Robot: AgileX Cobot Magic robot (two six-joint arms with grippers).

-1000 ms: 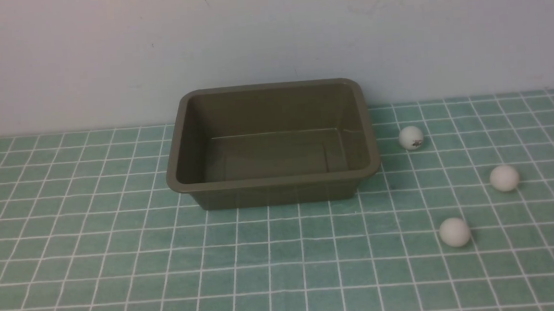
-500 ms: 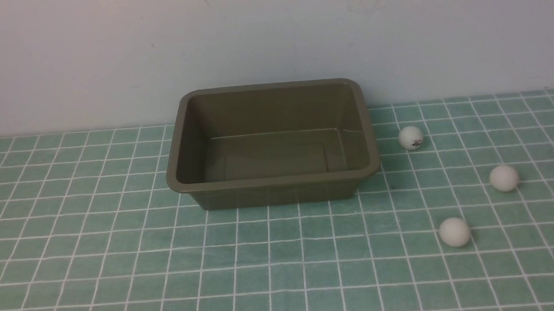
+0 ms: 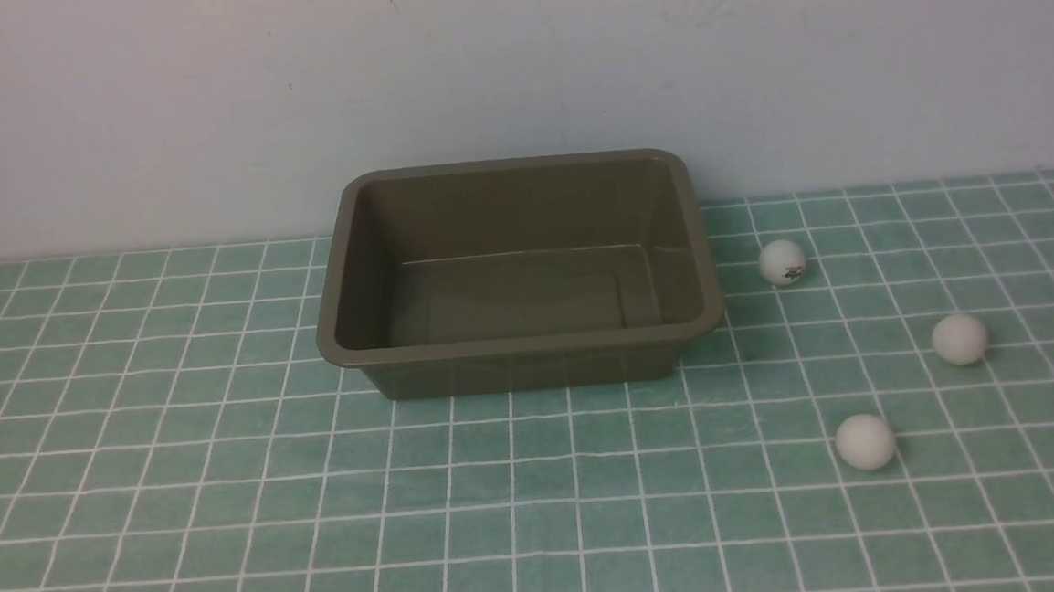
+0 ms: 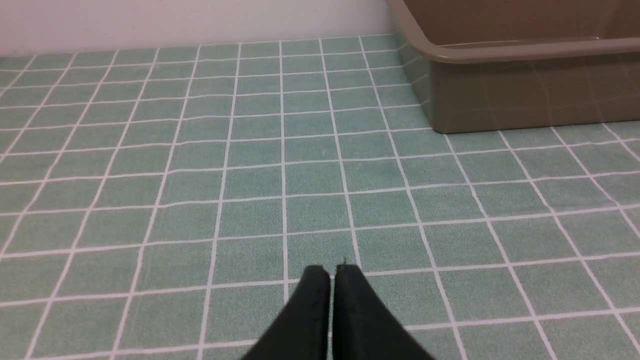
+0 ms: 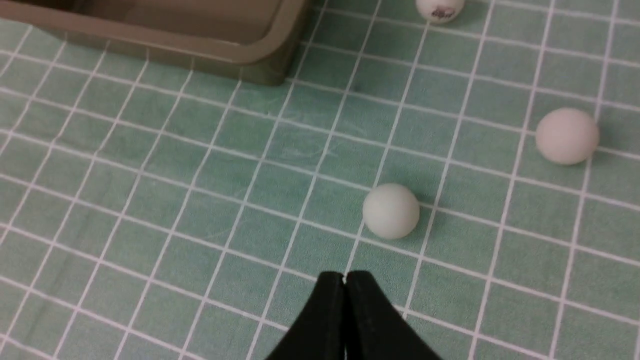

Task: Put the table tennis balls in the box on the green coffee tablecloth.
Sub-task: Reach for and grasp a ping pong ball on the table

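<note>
The right gripper (image 5: 344, 276) was seen squeezed shut and empty, so the nearest ball (image 5: 391, 210), right of the box (image 5: 225, 52), could be bumped and rolled away.

The front view looks forward and down over the green coffee tablecloth (image 3: 228, 497), the box (image 3: 522, 365) mid-frame. Both wrist views sit low and close, each sharing a box corner; the right also the table tennis balls (image 5: 390, 210).
</note>
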